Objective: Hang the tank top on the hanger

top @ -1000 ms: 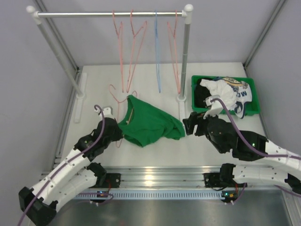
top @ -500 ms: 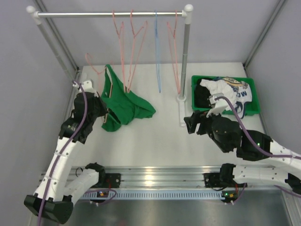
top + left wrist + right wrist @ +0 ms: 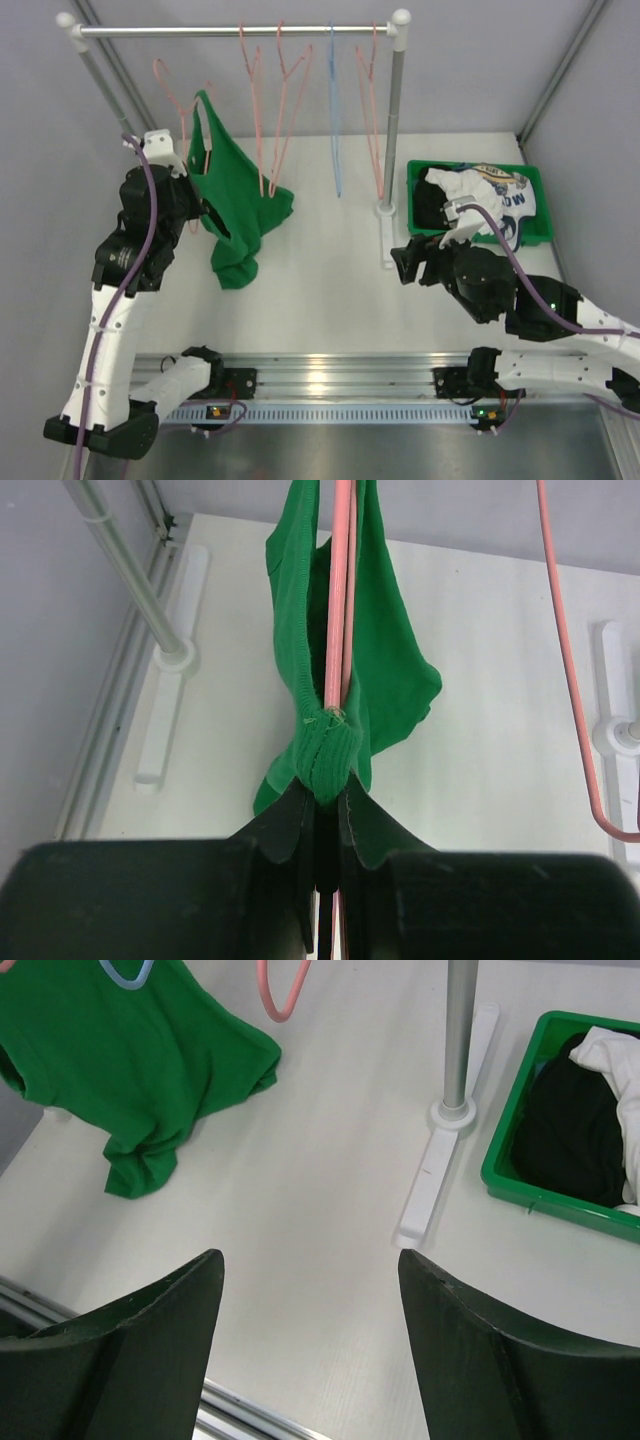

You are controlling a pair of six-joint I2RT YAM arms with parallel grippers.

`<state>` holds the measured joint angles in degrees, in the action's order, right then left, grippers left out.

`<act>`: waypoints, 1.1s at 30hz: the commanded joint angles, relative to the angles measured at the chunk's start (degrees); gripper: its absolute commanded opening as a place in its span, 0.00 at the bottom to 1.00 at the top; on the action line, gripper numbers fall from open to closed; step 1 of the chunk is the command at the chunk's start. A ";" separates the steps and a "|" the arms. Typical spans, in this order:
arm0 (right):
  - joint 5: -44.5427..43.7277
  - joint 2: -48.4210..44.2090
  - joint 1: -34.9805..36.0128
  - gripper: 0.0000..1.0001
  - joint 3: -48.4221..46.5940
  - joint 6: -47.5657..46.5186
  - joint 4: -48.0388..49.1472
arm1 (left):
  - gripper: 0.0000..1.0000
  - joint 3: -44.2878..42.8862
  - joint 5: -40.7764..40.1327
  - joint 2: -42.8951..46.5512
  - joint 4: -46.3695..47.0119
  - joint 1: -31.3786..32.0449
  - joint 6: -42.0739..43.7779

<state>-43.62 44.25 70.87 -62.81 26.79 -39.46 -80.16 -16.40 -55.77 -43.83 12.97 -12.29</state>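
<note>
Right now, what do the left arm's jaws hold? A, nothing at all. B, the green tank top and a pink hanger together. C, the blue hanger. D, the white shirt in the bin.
B: in the left wrist view the left jaws are shut on a fold of the tank top, with the wire of the pink hanger running down between them.

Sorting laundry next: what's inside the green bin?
A white printed garment lies partly over a black garment in the green bin. Anything beneath them, and the bin's floor, is covered.
</note>
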 commanded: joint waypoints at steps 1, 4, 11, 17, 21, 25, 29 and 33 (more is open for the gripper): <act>-0.07 -0.48 1.02 0.70 -3.29 -1.73 0.88 | 0.00 -5.96 -3.11 -1.01 0.33 -0.40 3.94; -0.07 -0.30 0.94 0.71 -3.55 -1.82 0.96 | 0.00 -8.87 -3.63 -1.97 -0.55 -0.40 4.82; 0.02 0.57 0.94 0.71 -4.34 -2.79 0.79 | 0.00 -15.11 -5.48 -4.96 -1.25 -0.40 7.28; 0.37 1.54 0.94 0.71 -4.52 -3.32 1.32 | 0.00 -19.24 -4.78 -8.73 -0.11 -0.75 8.43; 0.37 2.68 0.94 0.71 -5.48 -3.76 0.88 | 0.00 -23.80 -3.03 -11.29 0.06 -2.42 9.04; 0.29 3.39 0.94 0.71 -6.10 -4.20 0.88 | 0.00 -27.06 0.75 -13.48 0.15 -7.15 8.96; 0.37 4.79 0.94 0.71 -7.06 -4.55 0.70 | 0.00 -28.73 3.30 -16.56 0.33 -10.24 8.17; 0.72 5.93 1.02 0.71 -8.47 -5.07 0.00 | 0.00 -29.17 10.14 -18.06 1.65 -16.48 5.88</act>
<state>-43.16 49.41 70.87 -67.85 23.03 -39.29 -106.48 -11.25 -73.41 -48.05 -0.23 -4.84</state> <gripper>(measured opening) 0.711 0.112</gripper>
